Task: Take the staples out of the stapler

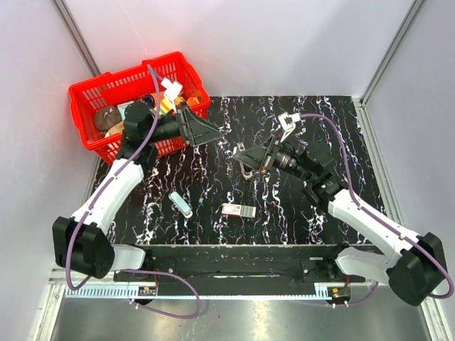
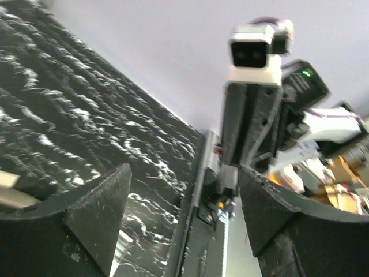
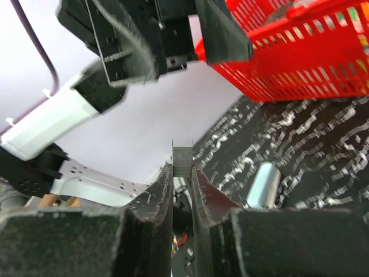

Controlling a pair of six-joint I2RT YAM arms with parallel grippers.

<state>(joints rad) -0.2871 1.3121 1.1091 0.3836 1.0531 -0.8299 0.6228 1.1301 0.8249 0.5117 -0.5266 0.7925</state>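
Note:
My right gripper (image 3: 183, 173) is shut on a small silvery strip of staples (image 3: 183, 160), whose end sticks out past the fingertips. In the top view the right gripper (image 1: 243, 158) hovers above the middle of the table. My left gripper (image 1: 213, 133) is open and empty, held in the air just right of the red basket and facing the right gripper; it also shows open in its own wrist view (image 2: 181, 219) and at the top of the right wrist view (image 3: 173, 34). The dark stapler shows partly beneath the right gripper in the top view, and at the lower left edge of the left wrist view.
A red basket (image 1: 85, 96) with several items stands at the back left. A pale blue-white slim bar (image 1: 180, 204) and a small red-and-white box (image 1: 238, 210) lie on the black marbled table (image 1: 320, 114) near the front; the bar also shows in the right wrist view (image 3: 262, 184).

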